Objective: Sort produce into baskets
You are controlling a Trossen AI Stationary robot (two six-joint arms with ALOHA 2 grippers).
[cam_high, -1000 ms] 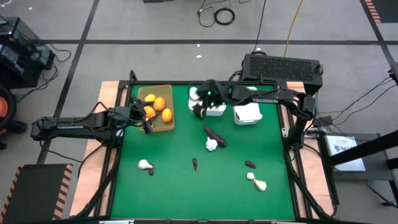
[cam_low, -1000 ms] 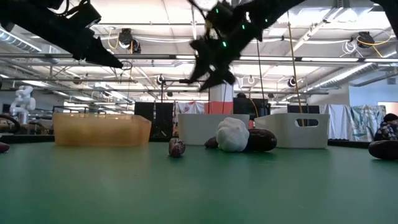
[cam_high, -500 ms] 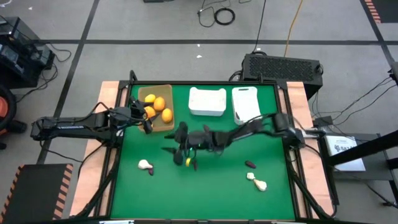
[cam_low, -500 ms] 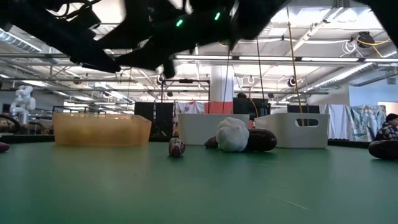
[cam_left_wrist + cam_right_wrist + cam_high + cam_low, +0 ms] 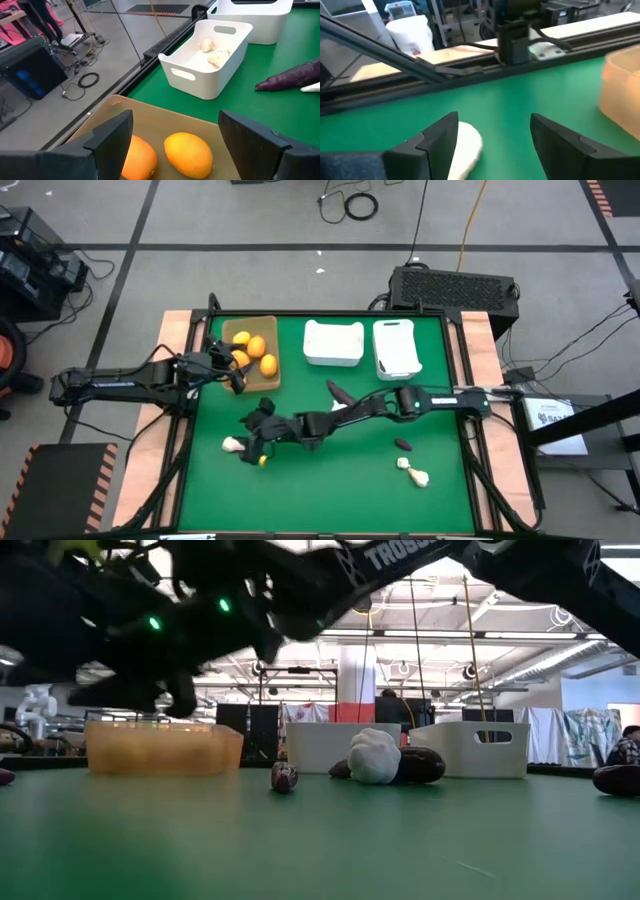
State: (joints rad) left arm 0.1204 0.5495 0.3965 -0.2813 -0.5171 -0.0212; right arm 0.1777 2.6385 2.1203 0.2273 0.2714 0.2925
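Two grippers open, empty | right gripper (image 5: 252, 442) beside pale, lumpy garlic bulb (image 5: 233, 445) | left gripper (image 5: 232, 372) over tan tray (image 5: 268, 325) holding smooth orange fruits (image 5: 256, 347)

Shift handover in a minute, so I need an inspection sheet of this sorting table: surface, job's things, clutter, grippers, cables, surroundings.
Surface: green table mat, wooden edging.
Job's things: tan tray holds orange-yellow fruits; middle white bin; right white bin. Loose on the mat: garlic bulb, eggplant piece, small eggplant piece, garlic bulbs.
Clutter: nothing seen.
Grippers: left gripper open, over the tray's fruits. Right gripper open, reached across beside the near-left garlic bulb.
Cables: coiled cable and yellow cord on the floor.
Surroundings: black box behind the table; workshop hall in the low view.
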